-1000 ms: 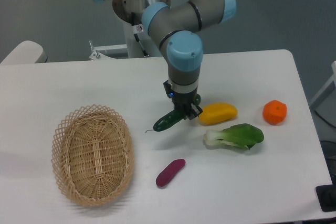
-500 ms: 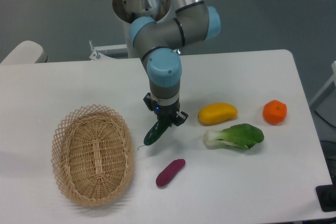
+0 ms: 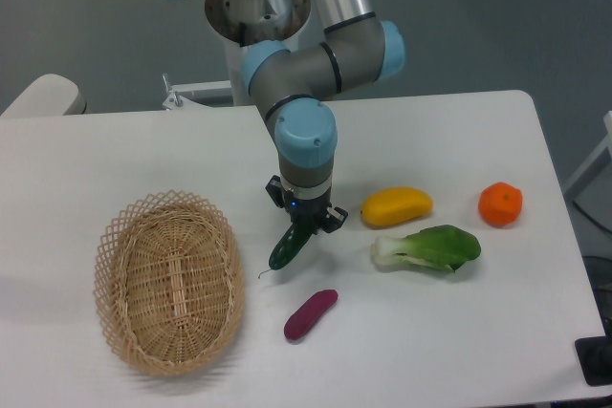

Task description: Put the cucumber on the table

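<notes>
Gripper [image 3: 305,223], pointing straight down from the wrist, fingers closed on the upper end of the cucumber [image 3: 288,247]. Cucumber dark green and glossy, tilted, upper end between the fingers, lower end down and to the left with the thin stem curling off its tip. Lower tip close above the table [image 3: 115,150]; contact with the surface not resolvable from this view. Position: near the middle of the white tabletop, between the wicker basket [image 3: 168,281] on the left and the other produce on the right, apart from all of them.

Purple oblong vegetable [image 3: 311,313] lying flat on the table below the cucumber's lower end, near it but not touching. Bok choy [image 3: 427,248] to the right of the gripper, white stalk end turned towards the gripper, leafy green end away from it. Yellow fruit [image 3: 397,205] just above the bok choy, right of the gripper, lying on its side. Orange fruit [image 3: 500,204] farther right, near the table's right edge, well apart from the cucumber.

Wicker basket oval, open weave, resting on the left part of the table with nothing visible inside. Arm [image 3: 306,64] descending from its base at the far edge of the table, grey links with light blue joint caps, last joint directly above the gripper.
</notes>
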Controlling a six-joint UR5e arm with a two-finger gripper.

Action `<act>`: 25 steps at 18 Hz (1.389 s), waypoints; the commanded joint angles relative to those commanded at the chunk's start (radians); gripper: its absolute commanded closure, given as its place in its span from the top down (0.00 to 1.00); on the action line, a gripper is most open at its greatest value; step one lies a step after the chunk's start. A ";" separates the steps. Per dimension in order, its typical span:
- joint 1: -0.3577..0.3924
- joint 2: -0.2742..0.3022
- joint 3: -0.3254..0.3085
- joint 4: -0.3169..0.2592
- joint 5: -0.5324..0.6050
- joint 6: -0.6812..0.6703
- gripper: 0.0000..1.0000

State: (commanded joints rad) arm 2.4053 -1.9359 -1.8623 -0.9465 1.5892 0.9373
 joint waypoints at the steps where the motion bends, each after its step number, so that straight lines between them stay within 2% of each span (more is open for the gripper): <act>1: 0.000 -0.002 0.005 0.000 0.000 0.000 0.38; 2: 0.000 -0.002 0.008 0.002 0.000 0.000 0.49; 4: 0.000 -0.003 0.011 0.002 0.002 0.002 0.97; 5: 0.000 -0.002 0.014 0.002 0.003 0.000 1.00; 14: -0.012 0.035 0.110 -0.012 0.032 -0.014 1.00; 18: -0.026 0.066 0.185 -0.021 0.020 0.003 1.00; 22: -0.019 0.084 0.253 -0.025 0.032 0.179 1.00; 25: 0.020 0.092 0.285 -0.081 0.031 0.329 1.00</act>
State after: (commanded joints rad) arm 2.4251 -1.8439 -1.5771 -1.0275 1.6199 1.2667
